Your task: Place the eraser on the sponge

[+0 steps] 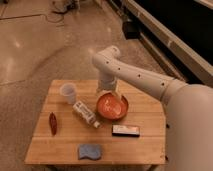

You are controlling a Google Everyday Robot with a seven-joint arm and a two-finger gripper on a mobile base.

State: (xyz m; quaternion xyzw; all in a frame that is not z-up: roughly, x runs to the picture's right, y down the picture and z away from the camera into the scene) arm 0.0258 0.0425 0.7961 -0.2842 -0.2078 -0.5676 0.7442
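The eraser (125, 130) lies flat on the wooden table (145, 112), a long black block with a pale face, right of centre near the front. The sponge (90, 151), blue-grey with wavy edges, rests near the front edge, to the left of and nearer than the eraser. My gripper (111, 94) hangs at the end of the white arm (135, 75), just over the far rim of the orange bowl (112, 107), well behind the eraser and the sponge.
A white bottle with a label (85, 113) lies on its side left of the bowl. A clear plastic cup (68, 92) stands at the back left. A small dark red object (52, 123) lies near the left edge. Shiny floor surrounds the table.
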